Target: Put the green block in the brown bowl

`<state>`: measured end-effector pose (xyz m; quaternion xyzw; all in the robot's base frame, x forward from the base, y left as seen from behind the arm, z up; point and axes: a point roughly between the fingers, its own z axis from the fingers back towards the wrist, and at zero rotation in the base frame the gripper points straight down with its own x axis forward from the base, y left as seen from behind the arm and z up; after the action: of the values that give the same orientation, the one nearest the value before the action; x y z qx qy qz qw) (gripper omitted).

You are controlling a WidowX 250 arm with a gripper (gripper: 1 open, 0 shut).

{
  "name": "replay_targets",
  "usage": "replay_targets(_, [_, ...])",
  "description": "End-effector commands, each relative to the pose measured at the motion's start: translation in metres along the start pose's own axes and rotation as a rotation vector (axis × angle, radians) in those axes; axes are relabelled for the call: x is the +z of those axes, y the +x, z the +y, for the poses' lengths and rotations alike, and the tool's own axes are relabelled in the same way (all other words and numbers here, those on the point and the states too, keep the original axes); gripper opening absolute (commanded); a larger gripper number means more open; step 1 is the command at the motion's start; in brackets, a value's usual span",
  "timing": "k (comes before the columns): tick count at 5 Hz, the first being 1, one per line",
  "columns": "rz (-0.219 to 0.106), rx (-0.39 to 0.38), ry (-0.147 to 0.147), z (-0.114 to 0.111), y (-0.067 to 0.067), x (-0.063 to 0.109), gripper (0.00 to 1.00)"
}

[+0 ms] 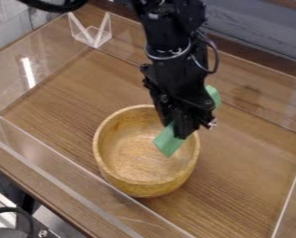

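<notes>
Tool (180, 127) clamped tight on green block (172, 143), pointing nearly straight down. Block's long axis tilts toward 7 o'clock, low end hanging inside brown bowl (117, 163) near its 2 o'clock rim. Next move probably just release; bowl sits directly below.

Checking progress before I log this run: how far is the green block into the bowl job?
Done: the green block is picked up and carried to the brown bowl. In hand: the tool is shut on the green block, pointing steeply down, with the block's lower end over the bowl's right inner side. Whether it touches the wood I cannot tell. Left: open the tool so the block drops in, then withdraw.
</notes>
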<state>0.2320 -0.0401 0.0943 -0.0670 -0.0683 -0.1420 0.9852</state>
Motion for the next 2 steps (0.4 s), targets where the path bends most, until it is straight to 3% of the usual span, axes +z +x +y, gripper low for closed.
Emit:
replay_targets(1, [-0.042,0.005,0.011,0.0049,0.0065,0.0043,0.00])
replay_targets(2, [-0.037,0.010,0.013,0.0067,0.0031,-0.0005,0.00])
